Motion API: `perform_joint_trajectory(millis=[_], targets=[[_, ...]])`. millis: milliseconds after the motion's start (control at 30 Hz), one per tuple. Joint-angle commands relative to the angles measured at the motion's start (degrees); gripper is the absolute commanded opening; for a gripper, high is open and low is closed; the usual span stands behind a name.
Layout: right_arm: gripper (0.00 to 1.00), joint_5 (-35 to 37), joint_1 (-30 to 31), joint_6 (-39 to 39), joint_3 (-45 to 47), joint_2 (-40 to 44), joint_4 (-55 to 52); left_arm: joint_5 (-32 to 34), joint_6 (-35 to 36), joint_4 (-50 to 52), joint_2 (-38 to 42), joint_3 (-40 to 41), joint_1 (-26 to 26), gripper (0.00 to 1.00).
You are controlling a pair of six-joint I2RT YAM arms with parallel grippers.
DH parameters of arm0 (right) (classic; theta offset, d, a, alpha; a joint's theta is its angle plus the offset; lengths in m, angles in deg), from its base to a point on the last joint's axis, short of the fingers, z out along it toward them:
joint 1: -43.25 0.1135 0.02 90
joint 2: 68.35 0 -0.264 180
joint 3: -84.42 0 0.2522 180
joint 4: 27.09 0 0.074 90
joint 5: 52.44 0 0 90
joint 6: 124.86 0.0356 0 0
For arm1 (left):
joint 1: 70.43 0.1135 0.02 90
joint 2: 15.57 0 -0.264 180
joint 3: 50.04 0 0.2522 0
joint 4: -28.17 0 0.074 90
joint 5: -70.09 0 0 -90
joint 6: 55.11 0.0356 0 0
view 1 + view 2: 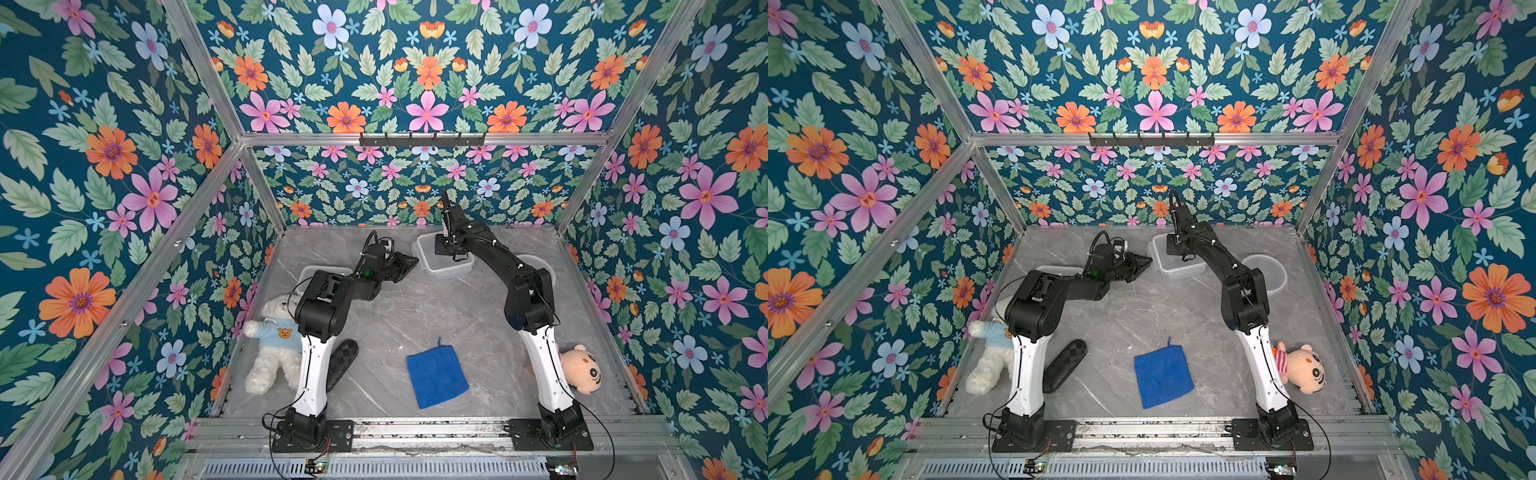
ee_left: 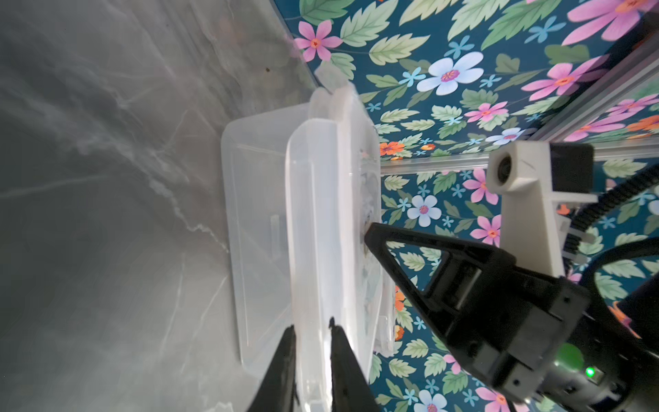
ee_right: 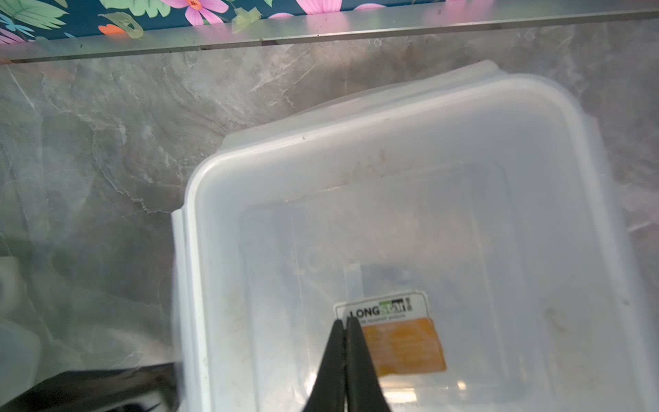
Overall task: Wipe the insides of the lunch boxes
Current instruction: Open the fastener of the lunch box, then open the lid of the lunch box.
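Moving the left gripper, partly open, beside a side wall of the square lunch box (image 1: pixel 449 270), at the back of the marble table (image 1: pixel 415 311). Pointing the right gripper (image 3: pixel 345 321), tips pressed together, into that box over its label (image 3: pixel 399 335).

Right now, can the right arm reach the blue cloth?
Probably yes. The blue cloth lies uncovered on the table, nothing crowding it; the right gripper, shut over the square lunch box, holds nothing.
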Motion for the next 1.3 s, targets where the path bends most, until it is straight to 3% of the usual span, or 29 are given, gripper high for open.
perform_joint_trajectory(millis=[0,233,267,400,467,567,833,1033,1267], targets=[[0.00,-2.6,0.2,-0.8,1.4,0.6,-16.5,-3.0,7.3,6.2,4.2,-2.8,-0.4,0.22],[0.00,-13.1,-5.7,0.7,11.8,13.1,-9.5,4.3,17.7,26.0,7.5,-11.8,-2.9,0.25],[0.04,-15.9,-7.7,1.5,14.6,14.8,-7.0,5.0,18.9,28.5,6.6,-13.9,-4.0,0.26],[0.33,-26.1,-15.3,5.7,22.7,17.8,1.1,5.9,21.3,34.6,0.7,-23.0,-8.0,0.29],[0.43,-32.5,-18.3,8.2,25.2,17.4,5.9,5.8,21.4,36.7,-2.5,-27.2,-9.1,0.30],[0.49,-39.1,-20.6,11.1,26.1,15.5,11.8,6.0,21.3,38.7,-6.3,-31.9,-9.8,0.30],[0.55,-43.3,-20.9,15.4,18.1,5.8,13.0,9.5,22.4,43.4,-10.3,-36.3,-9.4,0.30],[0.58,-46.7,-20.8,21.3,20.7,4.1,20.9,10.0,22.5,44.0,-11.6,-35.7,-9.0,0.30],[0.58,-51.4,-20.9,30.2,28.7,6.3,39.4,10.2,22.9,43.3,-11.0,-32.0,-8.2,0.29]])
